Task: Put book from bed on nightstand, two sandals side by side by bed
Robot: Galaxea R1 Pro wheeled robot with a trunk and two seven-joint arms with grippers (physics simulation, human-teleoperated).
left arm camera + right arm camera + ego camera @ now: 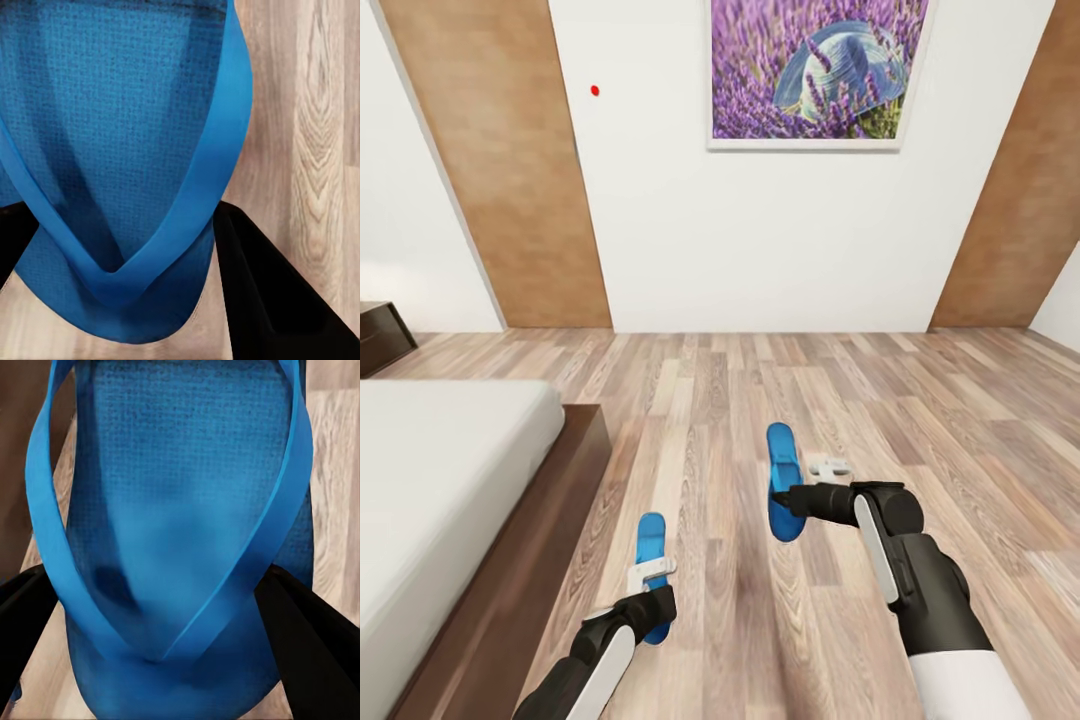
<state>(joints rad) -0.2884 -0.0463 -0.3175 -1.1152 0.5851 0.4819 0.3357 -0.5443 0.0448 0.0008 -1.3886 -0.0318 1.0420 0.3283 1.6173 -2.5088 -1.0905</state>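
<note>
Bright, even, soft light, faint shadows on the floor [760, 400], walls [760, 240] lean outward at the head view's edges, wrist views slightly soft, sandals dark-shaded near the straps

left sandal [651, 560]: blue, in left pincer [650, 590], beside bed [450, 480] | right sandal [782, 482]: blue, in right pincer [792, 498]

a home bedroom, big off-white bed [430, 480] on a low wood frame, plank floor [760, 400], framed lavender picture [815, 70] on the white wall
</note>
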